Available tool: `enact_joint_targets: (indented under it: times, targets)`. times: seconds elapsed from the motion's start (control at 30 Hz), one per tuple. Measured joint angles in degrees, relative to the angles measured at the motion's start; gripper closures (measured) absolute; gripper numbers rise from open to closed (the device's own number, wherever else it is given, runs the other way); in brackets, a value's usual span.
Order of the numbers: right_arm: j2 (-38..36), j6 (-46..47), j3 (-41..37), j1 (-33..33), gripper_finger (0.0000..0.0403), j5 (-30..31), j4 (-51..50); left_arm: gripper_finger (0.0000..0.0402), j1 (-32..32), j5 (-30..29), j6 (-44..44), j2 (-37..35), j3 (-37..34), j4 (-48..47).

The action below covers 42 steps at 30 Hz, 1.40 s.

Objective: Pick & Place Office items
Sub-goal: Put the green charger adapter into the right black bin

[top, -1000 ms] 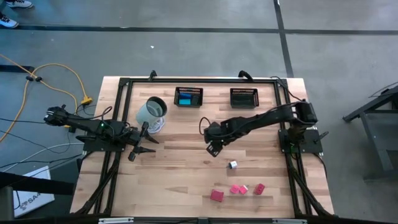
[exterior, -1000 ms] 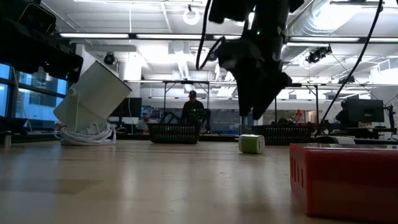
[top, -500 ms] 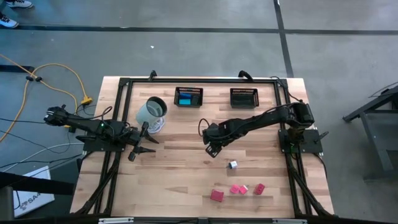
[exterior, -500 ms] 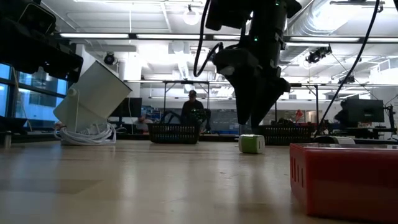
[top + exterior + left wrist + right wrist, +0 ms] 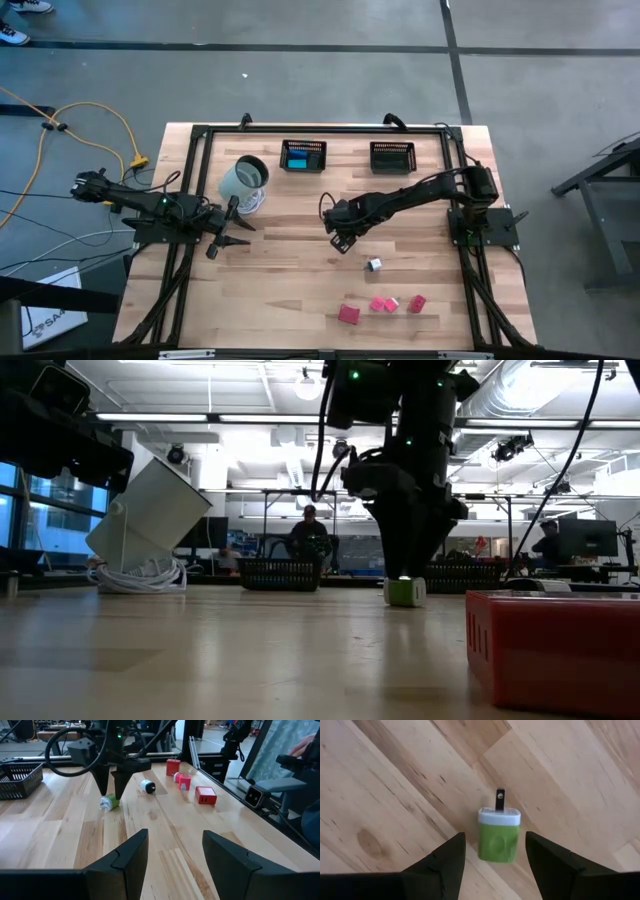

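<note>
Green and glossy, a small rounded plug adapter [image 5: 499, 836] lies on its side on the pale, grain-streaked wooden worktop [image 5: 290, 280], white cap and metal prong pointing away from the right gripper [image 5: 495, 857]. That gripper hangs right over it near the worktop's middle, its two dark, blunt fingers [image 5: 445, 865] parted with the green piece showing in the gap, nothing gripped. From table height the adapter [image 5: 404, 592] sits directly below the dark fingertips. A white and black block [image 5: 374, 265] lies nearby, and four boxy pink and red pieces [image 5: 382, 307] sit in a loose row nearer the front edge; the red one [image 5: 555, 645] shows ribbed sides. A blue piece [image 5: 299, 159] rests inside the left black mesh basket [image 5: 304, 146]; the second mesh basket [image 5: 392, 157] stands beside it. Over on the left, the left gripper [image 5: 232, 228] waits, fingers [image 5: 125, 857] spread, holding nothing, next to a tilted pale cylinder [image 5: 243, 180] over coiled white cable [image 5: 135, 576].
</note>
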Motion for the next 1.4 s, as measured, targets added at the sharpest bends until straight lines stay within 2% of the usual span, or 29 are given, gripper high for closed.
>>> enact_joint_targets:
  times: [0.3,0.73,1.13,1.4]
  targets:
    - [3.0,-0.3,0.0,0.0,0.0208,-0.7,0.8,0.0221,0.0,0.0,0.0,0.0,0.0,0.0]
    - [2.9,-0.4,0.0,0.0,0.0209,-0.5,1.3,0.0221,0.0,0.0,0.0,0.0,0.0,0.0]
    - [2.9,-0.4,0.0,0.0,0.0262,-0.6,1.3,0.0221,0.0,0.0,0.0,0.0,0.0,0.0]
    - [2.9,-0.5,0.0,0.0,0.0265,-0.6,1.3,0.0221,0.0,0.0,0.0,0.0,0.0,0.0]
